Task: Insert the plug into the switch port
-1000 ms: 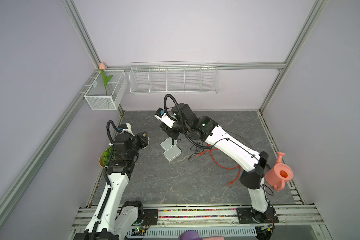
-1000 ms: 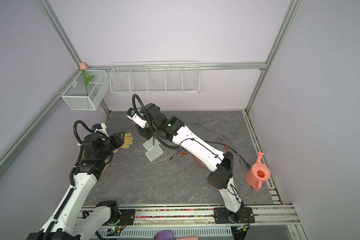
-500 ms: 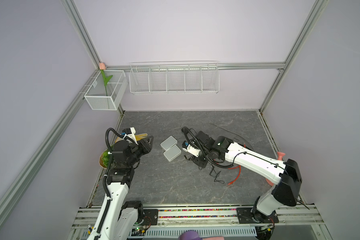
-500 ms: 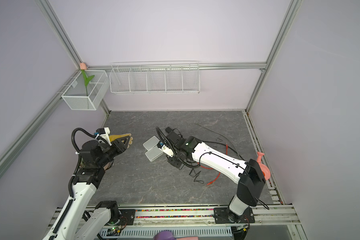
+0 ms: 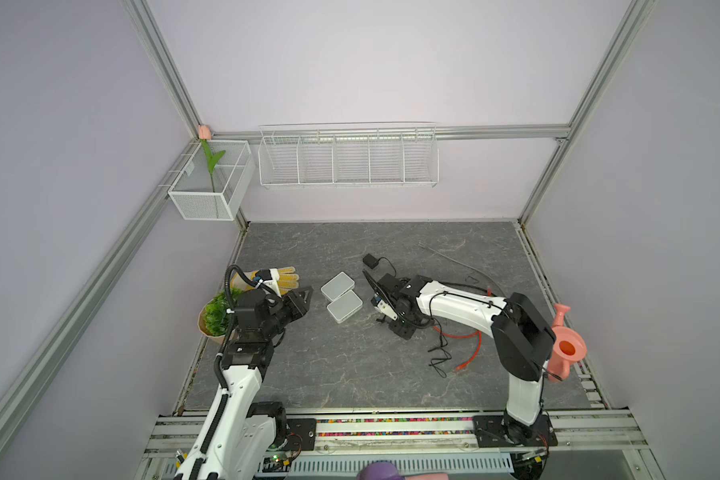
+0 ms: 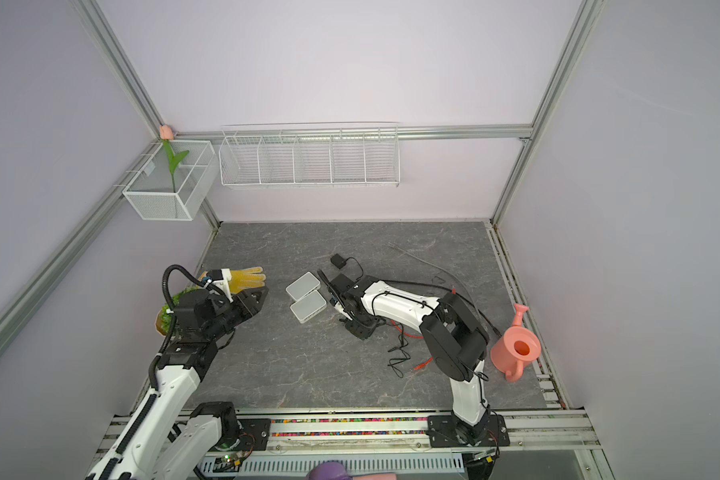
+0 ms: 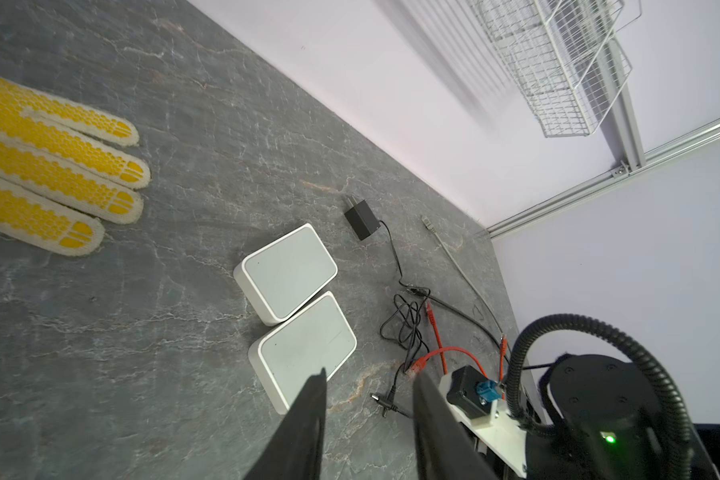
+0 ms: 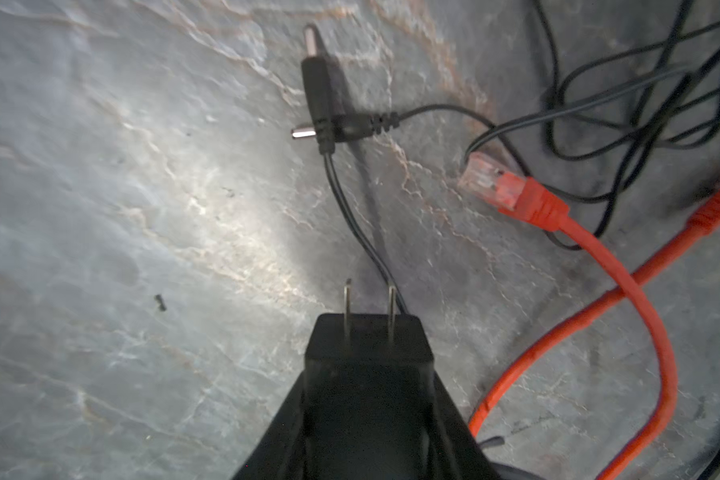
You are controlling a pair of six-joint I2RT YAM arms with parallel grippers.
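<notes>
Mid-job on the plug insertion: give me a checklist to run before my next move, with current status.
1. Right end effector gripping the power adapter: ok.
2. Left end effector open and empty: ok.
3. Barrel plugs in hand: not ok; both lie crossed on the table.
4. Ports of the switches in sight: cannot tell.
5. Cords clear: not ok; black cord lies tangled with the orange cable.

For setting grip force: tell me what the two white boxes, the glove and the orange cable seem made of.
White boxes: likely hard plastic, with matte lids and smooth rounded edges.
Glove: knitted cream fabric covered in yellow grip dots, probably rubbery.
Orange cable: a flexible jacket that looks like plastic, slightly glossy, bending in loose curves. Its plug looks like clear hard plastic.
</notes>
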